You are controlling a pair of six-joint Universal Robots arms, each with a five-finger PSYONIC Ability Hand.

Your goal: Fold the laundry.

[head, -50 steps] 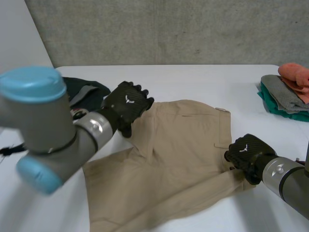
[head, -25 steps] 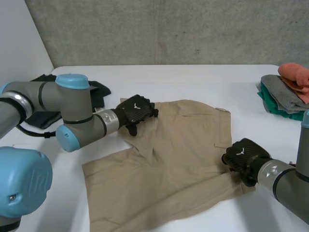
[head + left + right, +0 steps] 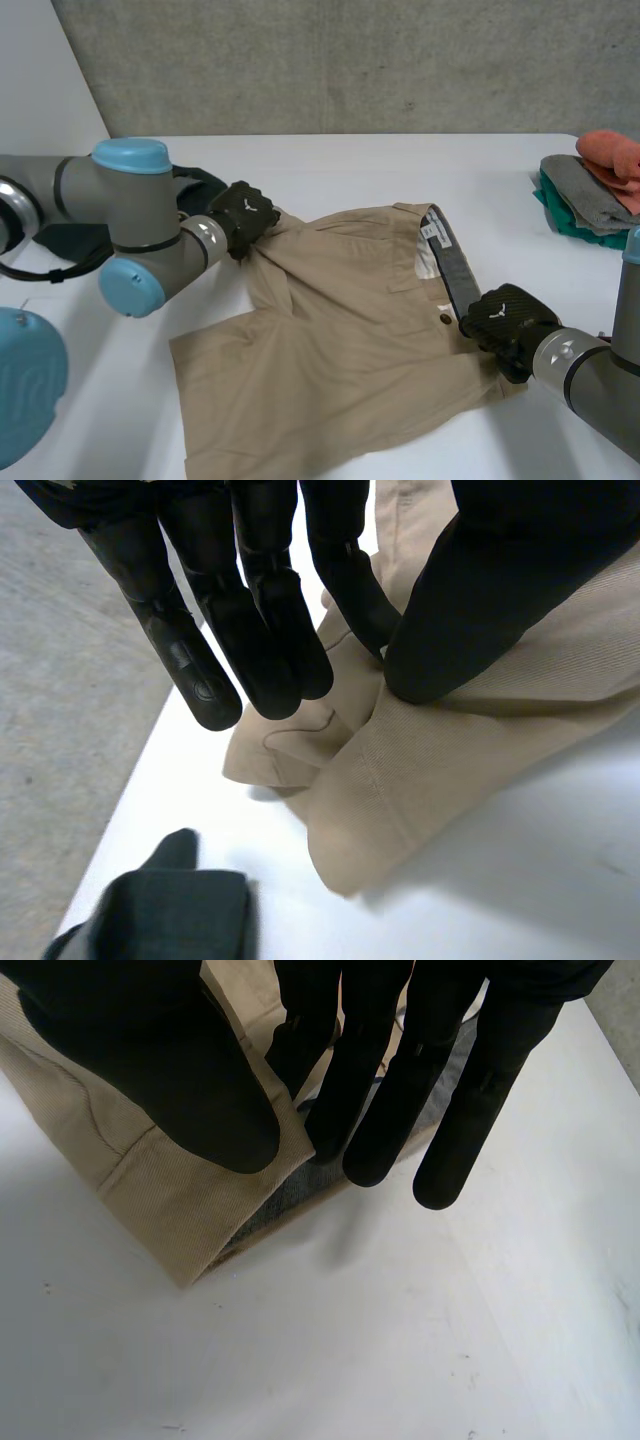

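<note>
Robotics lab / test cell. Evidence: bare concrete wall (image 3: 350,60) at back, plain white table (image 3: 400,165), two industrial arms w/ grey joints, blue caps: left arm (image 3: 130,220), right arm (image 3: 600,375). Props all clothes — khaki shorts (image 3: 340,330), folded stack (image 3: 590,195), dark heap (image 3: 205,185).

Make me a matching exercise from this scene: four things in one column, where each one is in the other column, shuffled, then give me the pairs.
1. left hand
2. right hand
3. folded stack
4. dark garment

A. at the right edge of the table
B. pinching the tan shorts at the bunched end of their far leg
C. at the table's left side, apart from the shorts
D. pinching the shorts' waistband end nearest the robot

Pairs: 1-B, 2-D, 3-A, 4-C
</note>
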